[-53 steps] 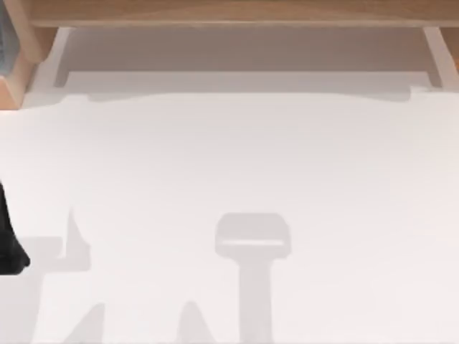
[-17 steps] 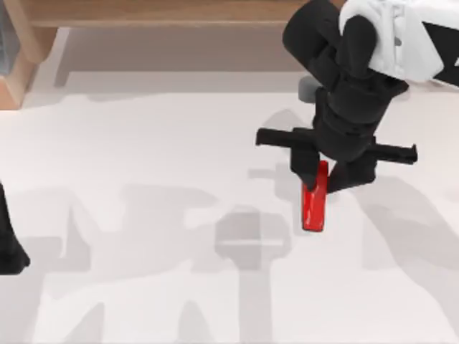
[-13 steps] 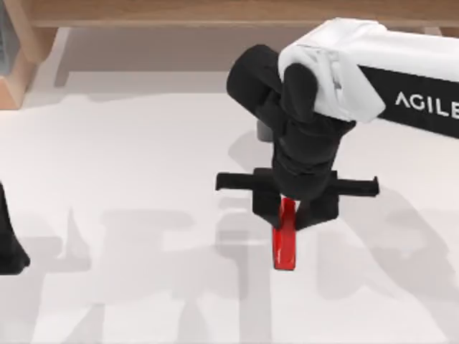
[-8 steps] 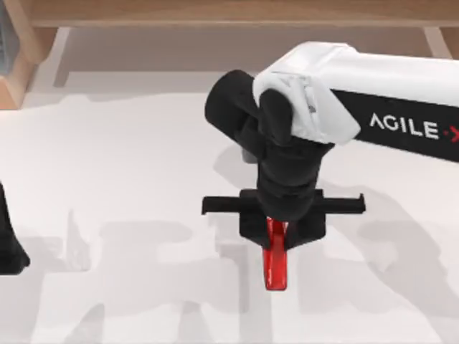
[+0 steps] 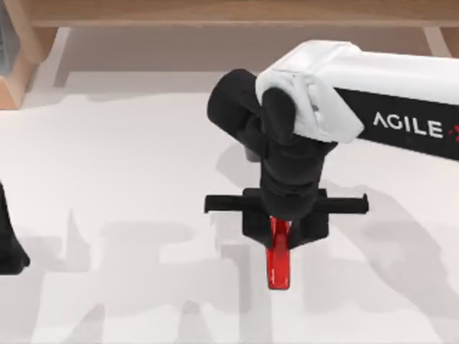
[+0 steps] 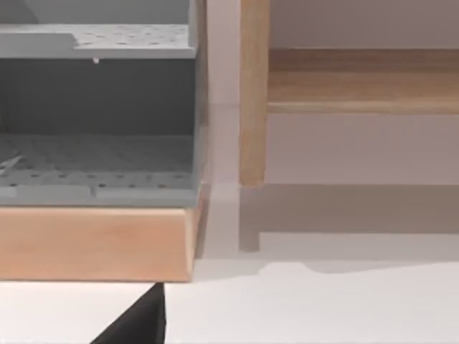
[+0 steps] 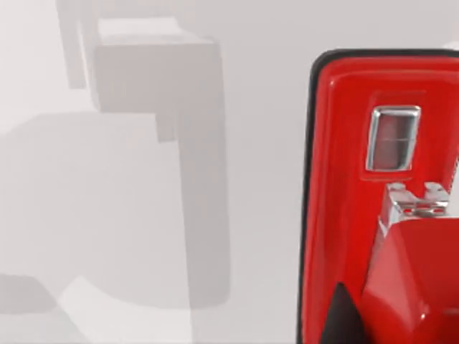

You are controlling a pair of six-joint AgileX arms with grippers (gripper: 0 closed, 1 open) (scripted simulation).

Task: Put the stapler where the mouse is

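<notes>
While its far end is hidden, the stapler (image 5: 278, 265) sits clamped in my right gripper (image 5: 281, 231) above the table (image 5: 129, 158).

White rounded right arm shell (image 5: 358, 79) with dark panel lettered "AGILE", rounded black wrist housing, black right hand (image 5: 285, 231) with thin crossbar, black left arm (image 5: 8, 244) at left edge

A white table (image 5: 129, 165) is crossed by soft grey shadows. Along its far edge a wooden shelf (image 5: 215, 13) is set. At the far left, a wooden-based grey organizer (image 6: 97, 143) with perforated trays is seen beside a wooden post (image 6: 254, 93).
</notes>
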